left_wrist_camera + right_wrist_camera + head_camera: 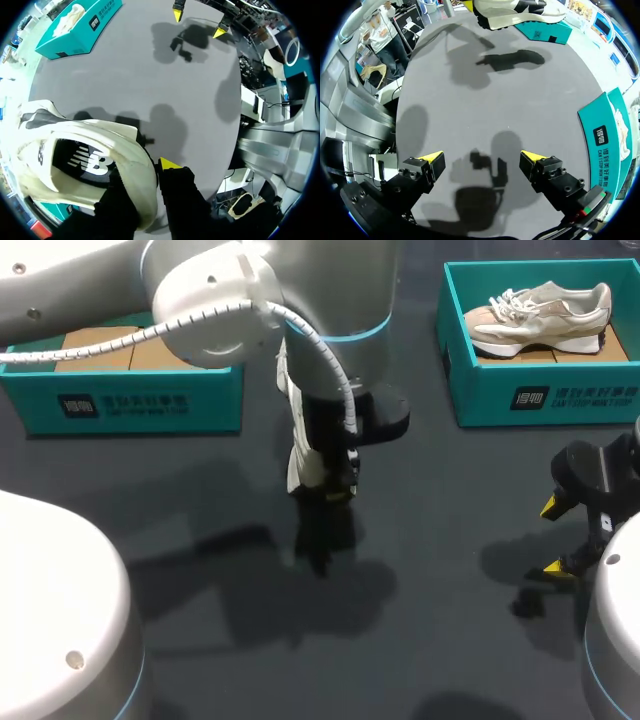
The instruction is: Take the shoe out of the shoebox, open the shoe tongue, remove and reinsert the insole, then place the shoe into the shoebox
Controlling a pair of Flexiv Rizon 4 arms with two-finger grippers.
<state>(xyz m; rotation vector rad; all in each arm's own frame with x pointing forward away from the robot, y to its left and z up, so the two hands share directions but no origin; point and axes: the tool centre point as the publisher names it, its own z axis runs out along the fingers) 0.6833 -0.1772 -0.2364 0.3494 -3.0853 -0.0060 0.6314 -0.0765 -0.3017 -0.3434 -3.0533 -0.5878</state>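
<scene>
While the left gripper (147, 172) holds the cream shoe (90, 145) above the table (450, 490) (one finger hidden, so apparently clamped), the right gripper (482, 162) hangs spread wide.

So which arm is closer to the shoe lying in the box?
Right. The right end effector hangs open just in front of the box holding that shoe. The left end effector is farther off, over the middle of the table, gripping another shoe.

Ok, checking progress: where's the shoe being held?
Head view, middle: the shoe hangs in the left gripper above the table, between the left box and right box.
</scene>
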